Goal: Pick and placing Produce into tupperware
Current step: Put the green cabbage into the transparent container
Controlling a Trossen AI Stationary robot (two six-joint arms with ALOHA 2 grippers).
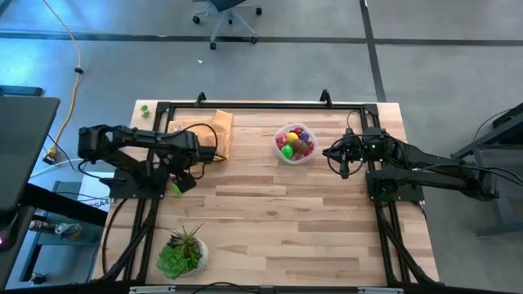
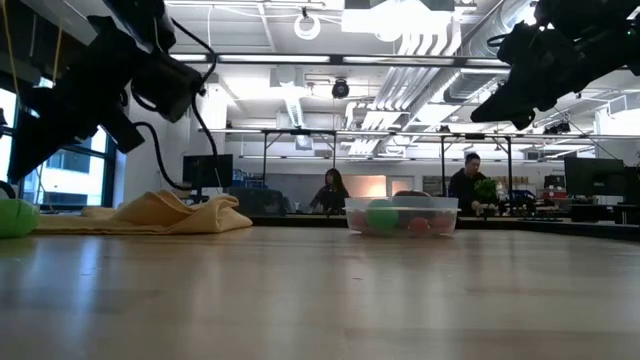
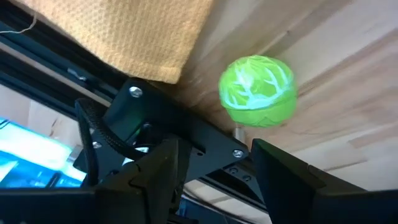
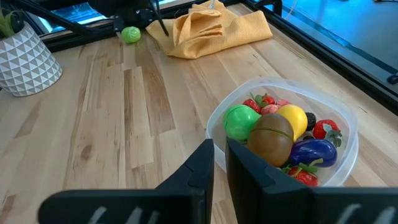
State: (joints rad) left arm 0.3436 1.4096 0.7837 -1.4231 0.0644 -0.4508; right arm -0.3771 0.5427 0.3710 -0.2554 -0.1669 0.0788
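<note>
A light green, veined ball of toy produce (image 3: 258, 90) lies on the wood near the table's left edge (image 1: 176, 188), beside the black frame rail. My left gripper (image 3: 217, 180) hangs open just above it, tipped steeply down, its fingers short of the ball and touching nothing. The clear tupperware (image 1: 294, 144) stands at the far middle of the table, holding several toy fruits and vegetables (image 4: 283, 134): green, brown, yellow, purple and red. My right gripper (image 4: 219, 168) waits shut in the air to the right of the tub (image 1: 339, 159).
A tan-orange cloth (image 1: 200, 131) lies crumpled at the far left, close behind the green ball. A leafy plant in a white pot (image 1: 184, 253) stands at the near left. A black frame rail (image 3: 186, 134) runs along the table's left edge. People sit beyond the table in the room.
</note>
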